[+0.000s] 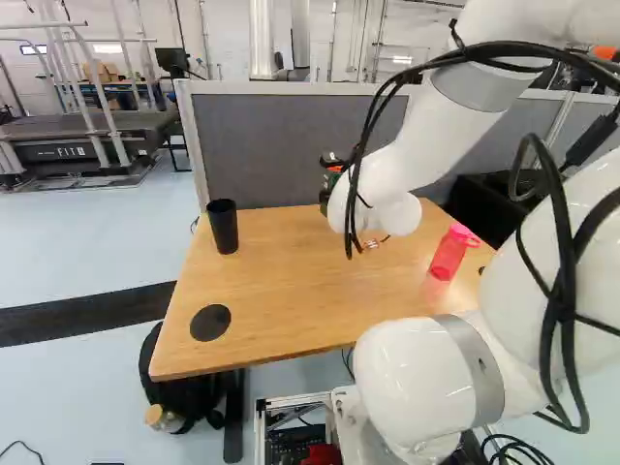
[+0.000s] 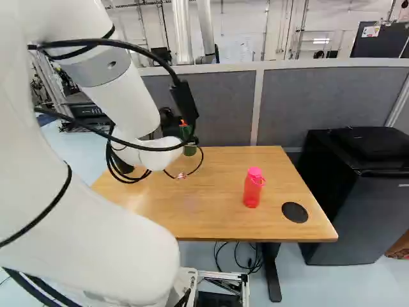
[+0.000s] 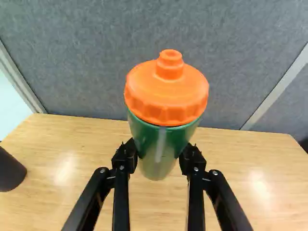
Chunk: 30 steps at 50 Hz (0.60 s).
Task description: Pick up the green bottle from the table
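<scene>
A green bottle (image 3: 161,144) with an orange lid (image 3: 166,89) stands upright between the fingers of the black hand (image 2: 169,120), over the far part of a wooden table (image 2: 211,211). In the wrist view the hand (image 3: 160,153) is pinching the bottle, one fingertip pressed to each side of its green body. The inner faces of the fingertips are hard to make out against it. The bottle's lower end shows pale and blurred, and whether it touches the table cannot be told.

In the left base view, the white arm (image 1: 426,145) and its looping black cables cover most of the bottle and hand, leaving a small patch of green and orange. In the right base view, the arm's rounded end and a cable hide part of both.

A black cup (image 1: 223,226) stands near the table's far corner in the left base view; the wrist view cuts it off at the edge. A pink bottle (image 2: 253,188) stands upright, well apart from the green one, near a round black disc (image 2: 294,212) in the tabletop. Behind the table rises a grey partition (image 2: 204,105), partly covered by the arm in both base views.
</scene>
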Motion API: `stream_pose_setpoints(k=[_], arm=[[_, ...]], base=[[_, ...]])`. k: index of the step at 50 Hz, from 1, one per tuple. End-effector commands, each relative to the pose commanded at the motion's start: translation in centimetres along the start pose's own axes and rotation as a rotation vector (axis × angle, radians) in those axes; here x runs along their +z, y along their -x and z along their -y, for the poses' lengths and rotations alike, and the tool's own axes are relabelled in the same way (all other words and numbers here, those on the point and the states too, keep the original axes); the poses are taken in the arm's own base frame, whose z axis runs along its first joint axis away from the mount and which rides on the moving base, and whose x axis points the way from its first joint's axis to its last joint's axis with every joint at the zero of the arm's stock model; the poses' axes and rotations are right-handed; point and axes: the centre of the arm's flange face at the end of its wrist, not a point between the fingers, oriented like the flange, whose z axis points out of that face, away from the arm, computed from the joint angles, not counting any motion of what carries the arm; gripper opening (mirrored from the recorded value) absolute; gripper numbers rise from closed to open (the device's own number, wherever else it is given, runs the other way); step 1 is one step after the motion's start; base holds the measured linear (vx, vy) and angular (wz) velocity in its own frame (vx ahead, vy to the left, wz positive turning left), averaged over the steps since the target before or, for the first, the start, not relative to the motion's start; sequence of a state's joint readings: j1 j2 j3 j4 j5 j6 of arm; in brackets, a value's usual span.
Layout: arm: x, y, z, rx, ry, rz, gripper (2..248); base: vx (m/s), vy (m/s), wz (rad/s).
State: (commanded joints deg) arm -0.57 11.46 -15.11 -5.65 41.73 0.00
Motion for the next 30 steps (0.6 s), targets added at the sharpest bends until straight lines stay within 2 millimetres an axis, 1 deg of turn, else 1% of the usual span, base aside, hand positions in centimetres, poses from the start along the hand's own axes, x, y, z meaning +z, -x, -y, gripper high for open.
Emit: stream_pose_setpoints(k=[15,30], arm=[[-2.0,2.4,0.2,0.033,0.024,-0.022,110],[-3.4,4.1,0.3,0.055,0.044,-0.037,110]], base=[[0.000,0.000,0.000],[0.000,0.000,0.000]])
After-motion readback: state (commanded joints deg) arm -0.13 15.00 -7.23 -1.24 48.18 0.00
